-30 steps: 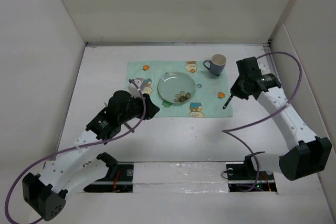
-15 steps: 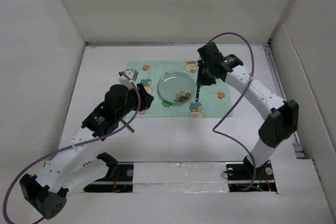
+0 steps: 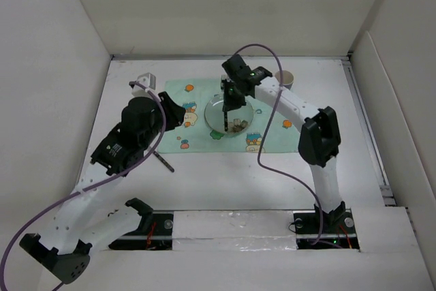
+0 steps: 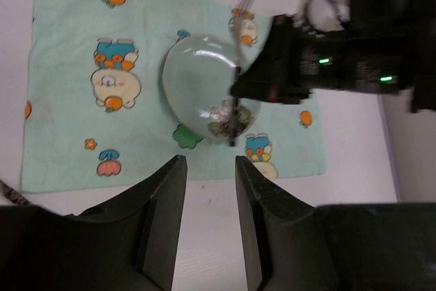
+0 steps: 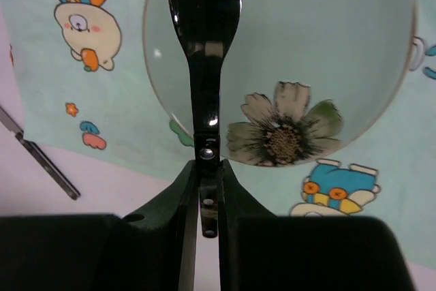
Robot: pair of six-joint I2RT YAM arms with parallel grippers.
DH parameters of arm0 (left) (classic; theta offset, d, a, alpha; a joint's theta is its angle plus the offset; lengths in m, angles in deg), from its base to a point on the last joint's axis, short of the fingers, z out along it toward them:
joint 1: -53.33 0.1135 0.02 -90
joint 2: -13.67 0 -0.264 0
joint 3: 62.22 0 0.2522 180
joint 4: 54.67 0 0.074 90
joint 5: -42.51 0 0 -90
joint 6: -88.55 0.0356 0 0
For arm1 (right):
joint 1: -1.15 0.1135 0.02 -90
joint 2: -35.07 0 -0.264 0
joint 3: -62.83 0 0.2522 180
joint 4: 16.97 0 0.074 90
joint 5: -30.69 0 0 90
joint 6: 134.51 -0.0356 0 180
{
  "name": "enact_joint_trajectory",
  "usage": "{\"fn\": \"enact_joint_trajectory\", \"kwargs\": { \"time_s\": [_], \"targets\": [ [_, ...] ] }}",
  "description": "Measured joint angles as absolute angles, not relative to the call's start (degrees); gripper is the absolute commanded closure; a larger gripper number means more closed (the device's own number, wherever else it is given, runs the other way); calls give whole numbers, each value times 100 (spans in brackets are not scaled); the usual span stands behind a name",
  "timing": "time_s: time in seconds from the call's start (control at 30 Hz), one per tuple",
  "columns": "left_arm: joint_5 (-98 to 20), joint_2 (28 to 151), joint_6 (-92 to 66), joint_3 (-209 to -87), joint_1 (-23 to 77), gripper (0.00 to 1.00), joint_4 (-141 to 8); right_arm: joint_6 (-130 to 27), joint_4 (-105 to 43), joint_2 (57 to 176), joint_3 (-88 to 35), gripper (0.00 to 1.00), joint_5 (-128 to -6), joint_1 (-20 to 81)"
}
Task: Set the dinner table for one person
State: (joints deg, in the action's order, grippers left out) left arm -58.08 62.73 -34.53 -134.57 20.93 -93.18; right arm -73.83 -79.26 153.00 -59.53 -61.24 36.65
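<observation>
Because the fork [image 5: 204, 66] is thin, stiff, polished metal (light, but I judge it apt to slip or swivel), its handle end is the place to pinch it. The right gripper [image 5: 206, 175] is clamped there, tines toward the top of the wrist view. It hangs over the glass plate [image 5: 327, 46] near the middle of the overhead frame, on the mint cloth [image 4: 68, 141]. Another utensil [image 3: 163, 161] lies lower left of the cloth on the dinner table [image 3: 238, 182]. The left gripper [image 4: 210, 168] hovers empty, fingers apart.
</observation>
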Motion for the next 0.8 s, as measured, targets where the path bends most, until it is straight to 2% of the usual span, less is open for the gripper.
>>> {"fn": "enact_joint_trajectory", "kwargs": {
  "time_s": [0.13, 0.3, 0.8],
  "targets": [
    [-5696, 6491, -3440, -14192, 2097, 68, -9327, -7621, -7989, 16541, -7665, 100, -6203, 4074],
    [-5546, 6323, -3429, -14185, 2097, 68, -9464, -7864, -8147, 17780, -9210, 100, -6205, 4439],
    [-5222, 5805, -3167, -13761, 2012, 69, -9692, -8670, -8175, 18491, -9671, 100, -6198, 4703]
  ]
}}
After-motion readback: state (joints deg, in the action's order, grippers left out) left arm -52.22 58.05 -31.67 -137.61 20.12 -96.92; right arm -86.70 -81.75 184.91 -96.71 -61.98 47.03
